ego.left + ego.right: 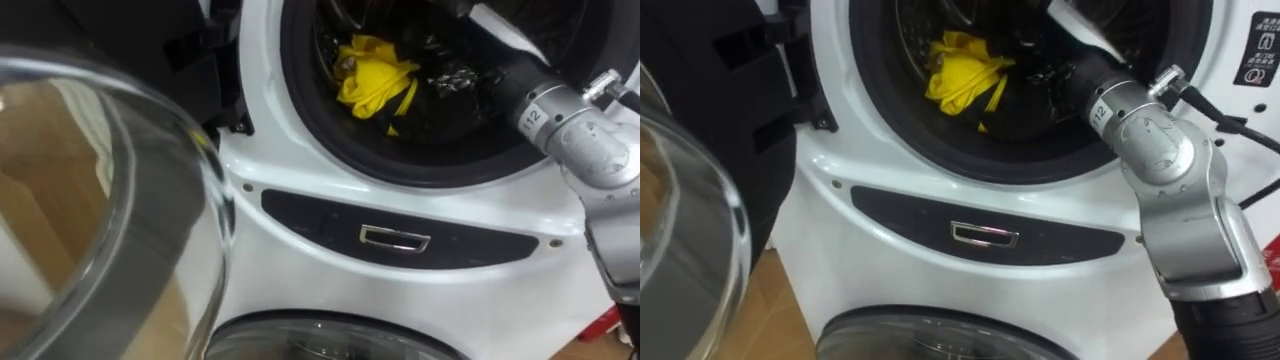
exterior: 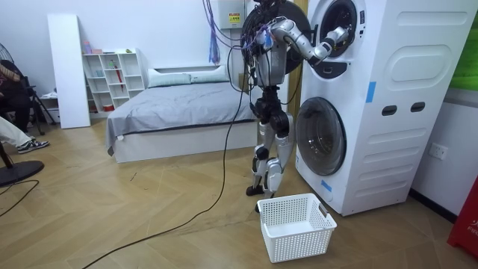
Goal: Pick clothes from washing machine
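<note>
A yellow garment [image 1: 375,80] lies bunched in the dark drum of the upper washing machine [image 1: 300,150]. My right arm comes in from the right and reaches through the round opening. My right hand [image 1: 452,76] is deep in the drum, just right of the yellow garment [image 1: 960,70], and whether it touches the cloth cannot be told. In the room view I stand upright facing the stacked machines, with my right hand [image 2: 337,35] at the upper opening.
The upper machine's glass door [image 1: 110,200] hangs open at my left, close to the camera. A second machine's round door [image 1: 320,338] is shut below. A white laundry basket [image 2: 296,224] sits on the wooden floor by my feet. A bed [image 2: 179,104] stands behind me.
</note>
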